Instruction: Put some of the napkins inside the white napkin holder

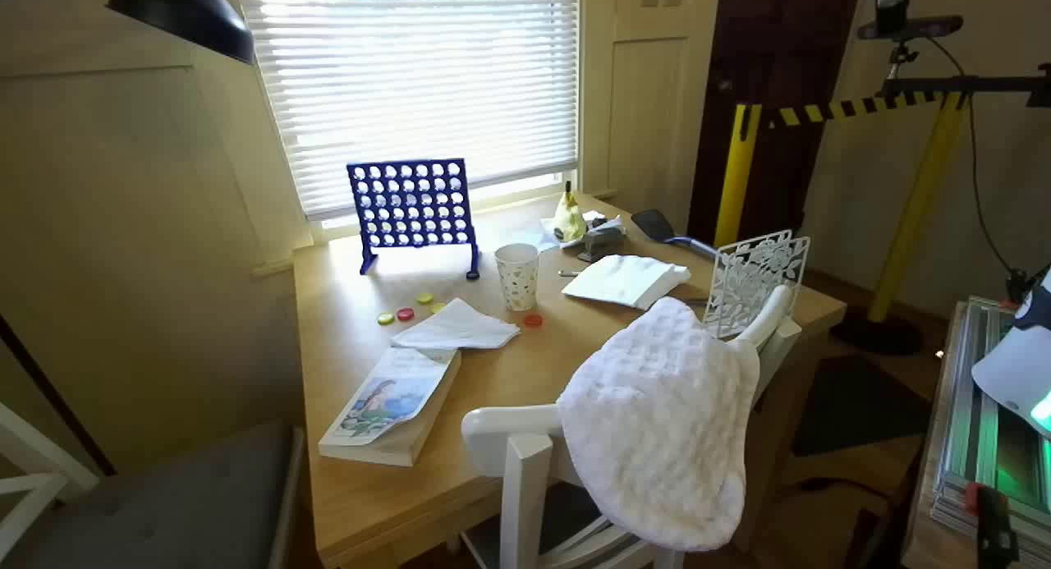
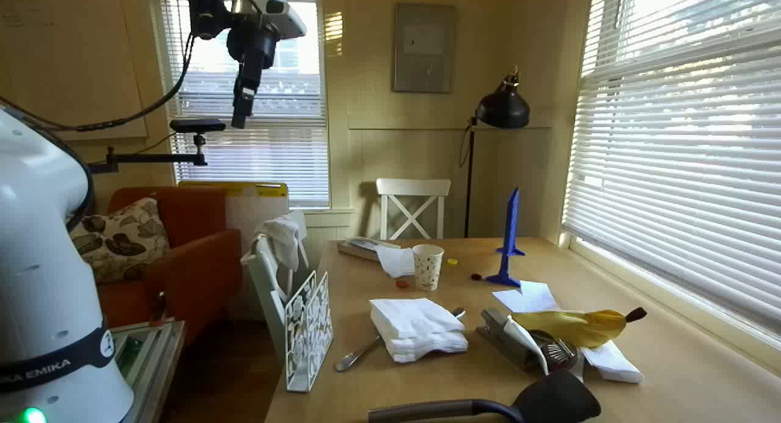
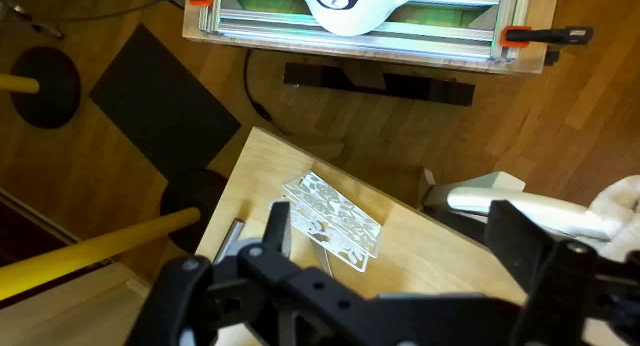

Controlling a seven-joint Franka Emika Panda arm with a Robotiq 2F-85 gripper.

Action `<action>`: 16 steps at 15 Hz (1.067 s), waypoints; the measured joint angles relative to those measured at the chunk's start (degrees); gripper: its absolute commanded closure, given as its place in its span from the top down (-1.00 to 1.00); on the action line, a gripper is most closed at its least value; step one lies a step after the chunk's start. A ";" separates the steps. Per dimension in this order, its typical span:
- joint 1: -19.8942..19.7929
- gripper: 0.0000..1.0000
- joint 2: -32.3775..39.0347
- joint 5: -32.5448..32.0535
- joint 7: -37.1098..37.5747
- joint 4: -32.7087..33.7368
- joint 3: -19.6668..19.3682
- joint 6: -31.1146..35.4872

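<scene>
In both exterior views the napkins (image 1: 620, 280) (image 2: 418, 325) lie as a low white folded stack on the wooden table, on top of a piece of cutlery. The white napkin holder (image 1: 755, 282) (image 2: 308, 334) stands upright by the table edge, beside the chair; its two lattice sides have a gap between them, and I see no napkins in it. From above, the wrist view shows the holder (image 3: 332, 218) partly behind a finger. My gripper (image 3: 390, 206) is open, nothing between its fingers. An exterior view has the gripper (image 2: 240, 122) high above the table, pointing down.
A white towel (image 1: 665, 421) hangs over the chair right by the holder. Around the stack are a patterned cup (image 2: 428, 267), a stapler (image 2: 503, 337), a black spatula (image 2: 555, 398) and a spoon (image 2: 357, 354). Farther off stand a blue game board (image 1: 415, 204) and a booklet (image 1: 390, 396).
</scene>
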 measured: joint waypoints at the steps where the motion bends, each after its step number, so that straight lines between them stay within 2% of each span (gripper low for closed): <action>1: 0.00 1.00 0.00 0.00 0.00 0.00 0.00 0.00; 10: 0.25 1.00 0.04 -0.35 -1.02 -0.11 -0.71 0.65; 13: 0.53 1.00 -0.04 -0.49 -7.48 -1.48 -5.32 4.24; 16: 0.58 1.00 -0.29 -0.61 -18.43 -4.55 -12.75 10.95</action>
